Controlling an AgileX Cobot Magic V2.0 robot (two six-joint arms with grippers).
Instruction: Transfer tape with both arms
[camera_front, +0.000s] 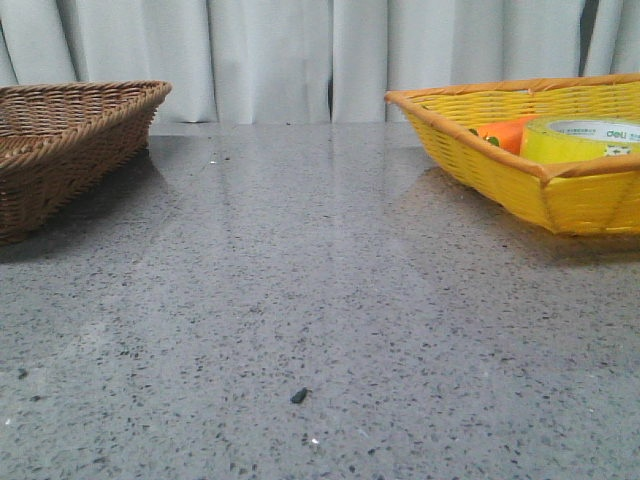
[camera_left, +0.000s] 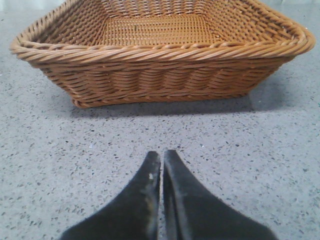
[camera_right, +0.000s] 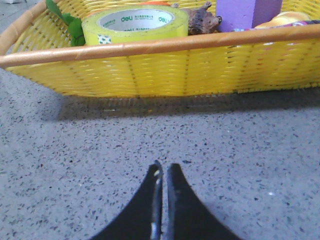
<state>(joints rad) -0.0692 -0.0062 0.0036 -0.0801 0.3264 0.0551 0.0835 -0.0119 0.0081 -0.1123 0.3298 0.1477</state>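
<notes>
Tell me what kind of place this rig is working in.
Probably a staged test bench rather than a home or shop: a bare speckled grey table backed by a plain pale curtain, holding only a brown wicker basket and a yellow basket that contains the tape and small toys.

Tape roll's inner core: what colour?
White, on the wide yellow packing tape roll; clearest in the right wrist view.
</notes>
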